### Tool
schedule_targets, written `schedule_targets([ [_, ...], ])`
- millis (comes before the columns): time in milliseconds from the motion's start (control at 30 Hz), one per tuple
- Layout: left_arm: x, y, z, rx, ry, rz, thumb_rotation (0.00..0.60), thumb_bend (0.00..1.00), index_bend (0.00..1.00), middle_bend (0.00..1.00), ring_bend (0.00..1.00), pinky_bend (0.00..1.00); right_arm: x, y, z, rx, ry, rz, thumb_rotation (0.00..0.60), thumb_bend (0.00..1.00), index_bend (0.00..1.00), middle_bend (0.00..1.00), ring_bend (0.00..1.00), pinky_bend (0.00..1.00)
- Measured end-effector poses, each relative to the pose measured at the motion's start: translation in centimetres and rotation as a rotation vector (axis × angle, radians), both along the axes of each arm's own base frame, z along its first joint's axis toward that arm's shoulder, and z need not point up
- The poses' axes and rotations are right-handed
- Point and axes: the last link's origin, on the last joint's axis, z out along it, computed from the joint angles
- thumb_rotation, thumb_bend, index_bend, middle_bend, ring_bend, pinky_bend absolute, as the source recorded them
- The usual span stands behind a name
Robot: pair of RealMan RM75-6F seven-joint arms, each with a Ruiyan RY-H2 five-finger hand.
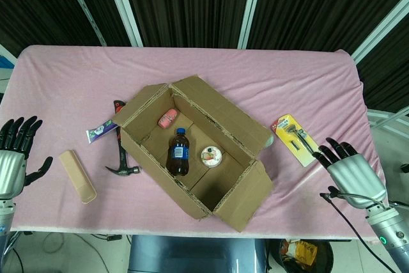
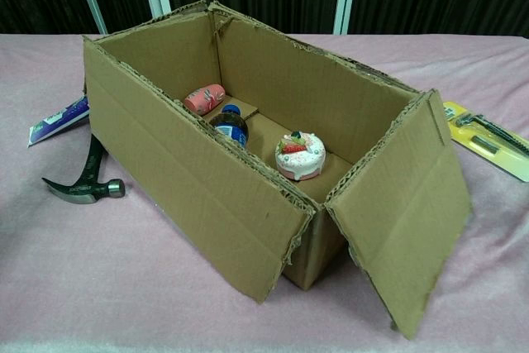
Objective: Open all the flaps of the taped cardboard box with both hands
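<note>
The cardboard box (image 1: 192, 151) (image 2: 190, 179) stands open at the table's middle, top up. Its near-right end flap (image 1: 246, 193) (image 2: 405, 204) hangs down outside the box. Inside lie a pink pouch (image 1: 167, 119) (image 2: 203, 97), a dark bottle (image 1: 179, 151) (image 2: 229, 126) and a small frosted cake (image 1: 210, 155) (image 2: 299, 155). My right hand (image 1: 348, 171) hovers at the table's right edge, fingers spread, clear of the box, holding nothing. My left hand (image 1: 14, 158) is at the far left edge, fingers spread and empty. The chest view shows neither hand.
A hammer (image 1: 121, 151) (image 2: 83, 183) and a purple tube (image 1: 102, 132) (image 2: 58, 120) lie left of the box. A tan case (image 1: 77, 176) lies nearer my left hand. A yellow blister pack (image 1: 294, 139) (image 2: 488, 138) lies right of the box. The pink cloth (image 1: 294, 81) covers the table.
</note>
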Motion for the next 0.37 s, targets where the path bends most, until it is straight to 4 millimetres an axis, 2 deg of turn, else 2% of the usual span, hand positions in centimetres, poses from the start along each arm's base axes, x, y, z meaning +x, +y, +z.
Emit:
schedule_targets([
  [167, -0.1, -0.6, 0.0, -0.018, 0.041, 0.021, 0.6, 0.18, 0.02, 0.0, 0.0, 0.01, -1.7, 1.0, -1.1, -0.058, -0.089, -0.061, 0.6, 0.17, 0.02, 0.08, 0.04, 0.24],
  [233, -0.3, -0.9, 0.0, -0.03, 0.062, 0.037, 0.6, 0.17, 0.0, 0.0, 0.0, 0.0, -2.3, 1.5, -1.6, -0.087, -0.129, -0.083, 0.6, 0.17, 0.0, 0.03, 0.01, 0.23],
  [367, -0.8, -1.7, -0.1, -0.065, 0.092, 0.081, 0.6, 0.16, 0.0, 0.0, 0.0, 0.0, -3.9, 2.4, -2.7, -0.167, -0.213, -0.126, 0.6, 0.17, 0.0, 0.02, 0.01, 0.23],
])
